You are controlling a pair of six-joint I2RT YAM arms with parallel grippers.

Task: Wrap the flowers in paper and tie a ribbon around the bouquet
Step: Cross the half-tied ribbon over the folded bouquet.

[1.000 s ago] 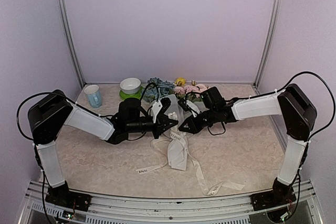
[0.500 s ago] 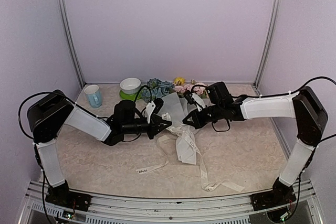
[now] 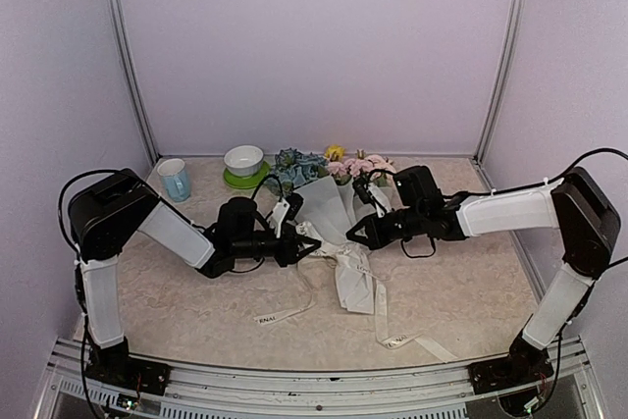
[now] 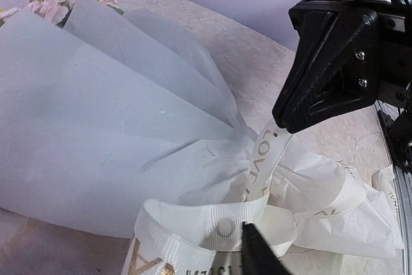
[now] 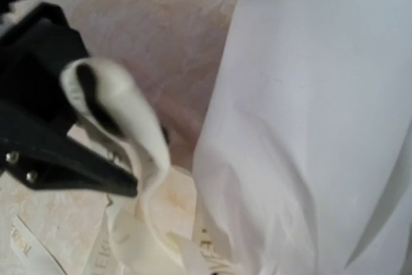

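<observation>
The counter point(image 3: 471, 282) carries the bouquet point(image 3: 327, 205) at its middle, lying with the blooms toward the back wall and the gathered narrow end between the two arms. The paper point(image 4: 96, 127) is pale, translucent white, pleated into a cone. The flowers point(image 3: 299, 162) show blue, pink and yellow heads past its wide mouth. The ribbon point(image 4: 262, 162), cream with printed lettering, loops at the cone's neck, its tails trailing toward the near edge. The right pincer point(image 4: 286, 120) is closed, gripping a ribbon strand. The left pincer point(image 3: 306, 244) sits beside the neck, partly open.
</observation>
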